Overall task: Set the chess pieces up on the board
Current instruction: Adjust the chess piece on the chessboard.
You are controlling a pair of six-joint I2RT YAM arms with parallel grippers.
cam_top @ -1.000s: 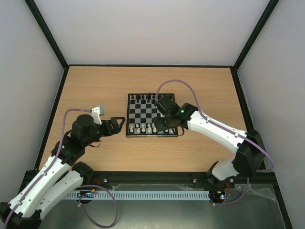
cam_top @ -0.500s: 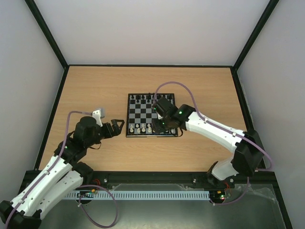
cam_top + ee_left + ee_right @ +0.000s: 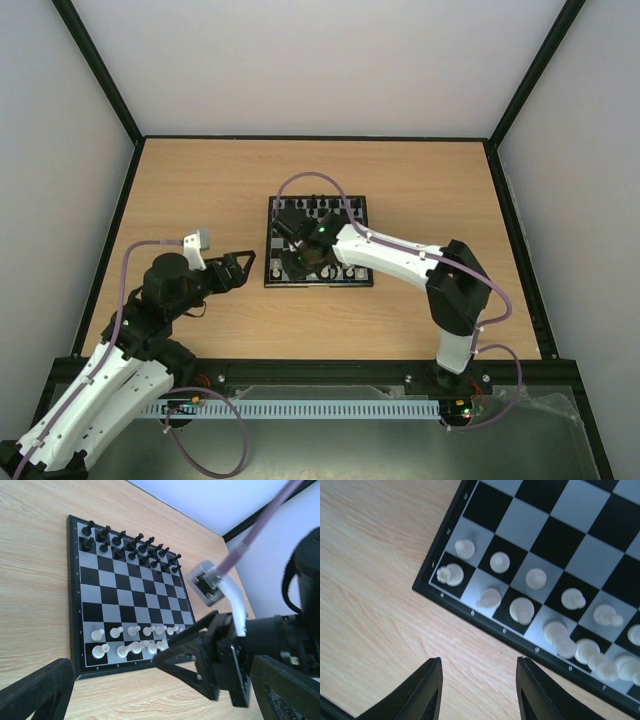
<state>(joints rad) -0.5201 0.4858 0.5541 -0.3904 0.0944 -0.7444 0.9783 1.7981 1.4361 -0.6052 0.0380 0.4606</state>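
The board point(image 3: 352, 222) lies mid-table. Cream-white chess pieces point(image 3: 132, 630) fill its two near rows, and black figures point(image 3: 130, 545) fill the two far rows. My right gripper point(image 3: 283, 265) hangs over the board's near left corner. In the right wrist view this right gripper point(image 3: 479, 672) is open over bare wood, just off the board's frame point(image 3: 485, 622), with nothing between its fingers. The corner's white pieces point(image 3: 489, 598) stand just beyond it. My left gripper point(image 3: 243, 267) is open left of the board, holding nothing.
The right arm's forearm point(image 3: 390, 255) lies across the board's near right part and hides some white pieces. In the left wrist view the right arm's wrist point(image 3: 235, 665) blocks the near right corner. Black-edged walls point(image 3: 120, 230) enclose the wooden table.
The right arm has swung left across the board, from its right side to its near left corner. The left arm has drawn back slightly to the left.
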